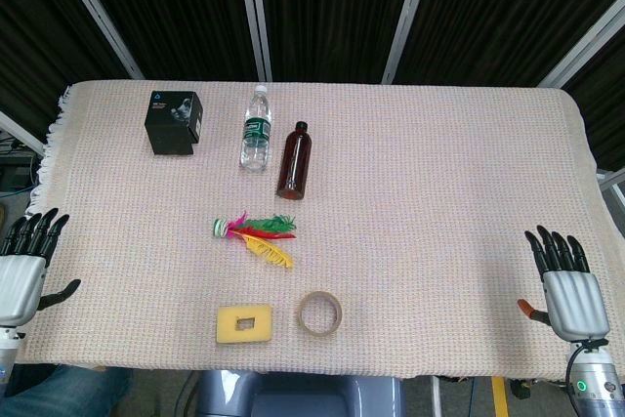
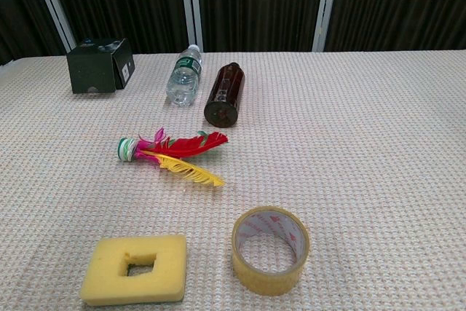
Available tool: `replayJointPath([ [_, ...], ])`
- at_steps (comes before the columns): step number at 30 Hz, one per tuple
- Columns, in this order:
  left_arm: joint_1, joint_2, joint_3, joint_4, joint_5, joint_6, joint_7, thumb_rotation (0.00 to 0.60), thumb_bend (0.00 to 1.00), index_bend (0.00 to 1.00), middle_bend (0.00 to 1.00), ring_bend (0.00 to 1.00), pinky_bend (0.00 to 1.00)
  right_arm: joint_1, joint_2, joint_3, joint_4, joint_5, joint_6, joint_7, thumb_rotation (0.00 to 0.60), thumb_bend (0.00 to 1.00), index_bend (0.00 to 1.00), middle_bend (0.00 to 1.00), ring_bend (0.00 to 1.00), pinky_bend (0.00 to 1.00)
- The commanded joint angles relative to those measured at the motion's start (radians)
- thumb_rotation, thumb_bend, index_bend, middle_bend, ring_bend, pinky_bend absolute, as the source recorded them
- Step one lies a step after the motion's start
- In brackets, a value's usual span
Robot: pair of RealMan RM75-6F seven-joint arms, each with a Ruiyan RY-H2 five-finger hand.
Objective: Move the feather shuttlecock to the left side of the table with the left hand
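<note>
The feather shuttlecock [image 1: 255, 233] lies flat on the cloth-covered table, left of centre, its round base pointing left and its red, green, pink and yellow feathers fanned to the right; the chest view shows the shuttlecock [image 2: 172, 153] too. My left hand [image 1: 24, 268] hovers at the table's left edge, fingers spread and empty, far to the left of the shuttlecock. My right hand [image 1: 566, 283] hovers at the right edge, also spread and empty. Neither hand appears in the chest view.
A black box [image 1: 174, 122] stands at the back left. A clear water bottle [image 1: 255, 128] and a brown bottle [image 1: 296, 159] lie behind the shuttlecock. A yellow sponge [image 1: 244, 324] and a tape roll [image 1: 320, 313] sit near the front edge.
</note>
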Motion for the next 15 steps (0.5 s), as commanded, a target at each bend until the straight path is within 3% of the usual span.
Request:
replayJointPath([
  [1, 0.000, -0.003, 0.000, 0.003, 0.003, 0.002, 0.000, 0.600, 0.18, 0.02, 0.00, 0.00, 0.00, 0.000, 0.001, 0.001, 0.001, 0.002, 0.000, 0.002, 0.600, 0.07, 0.00, 0.00, 0.00, 0.00],
  [10, -0.040, -0.077, -0.014, 0.095, 0.048, 0.000, -0.066, 0.600, 0.18, 0.04, 0.00, 0.00, 0.00, -0.002, 0.015, 0.002, -0.003, -0.005, 0.004, 0.040, 0.600, 0.07, 0.00, 0.00, 0.00, 0.00],
  [15, -0.095, -0.157, -0.035, 0.186, 0.093, -0.007, -0.141, 0.600, 0.18, 0.17, 0.00, 0.00, 0.00, 0.005, 0.017, -0.005, -0.009, -0.017, -0.007, 0.048, 0.600, 0.07, 0.00, 0.00, 0.00, 0.00],
])
